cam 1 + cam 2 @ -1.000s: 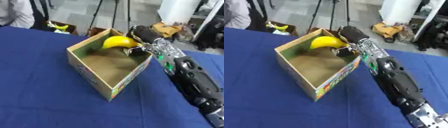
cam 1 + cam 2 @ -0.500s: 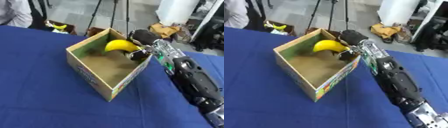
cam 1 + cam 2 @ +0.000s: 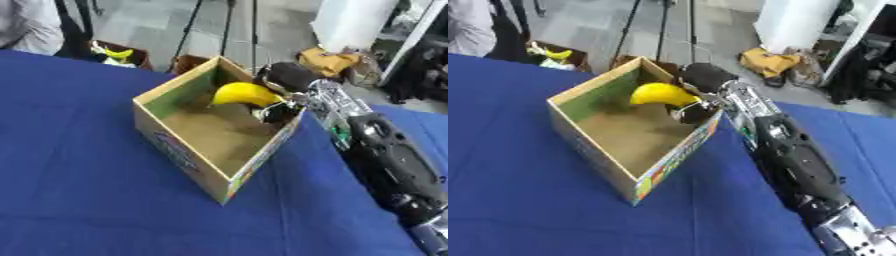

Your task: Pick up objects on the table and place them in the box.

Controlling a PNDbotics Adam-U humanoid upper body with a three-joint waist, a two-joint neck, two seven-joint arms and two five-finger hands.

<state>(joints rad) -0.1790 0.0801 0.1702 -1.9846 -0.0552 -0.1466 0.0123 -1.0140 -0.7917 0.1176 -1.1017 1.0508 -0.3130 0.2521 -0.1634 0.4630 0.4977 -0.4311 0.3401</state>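
A yellow banana [image 3: 243,93] hangs inside the open cardboard box [image 3: 179,151], near its far right corner and a little above the brown floor. My right hand [image 3: 284,82] reaches over the box's right wall, fingers curled round the banana's right end. The right arm [image 3: 794,165] stretches back across the blue table to the lower right. My left hand shows in neither view.
The box stands on a blue tablecloth [image 3: 79,190] with open cloth to its left and front. Beyond the table's far edge are tripod legs [image 3: 185,30], a small carton with yellow items [image 3: 112,53] and a yellow-brown bag [image 3: 325,61] on the floor.
My right hand has lowered the banana from above the box's rim down into the box. The camera view is almost unchanged.
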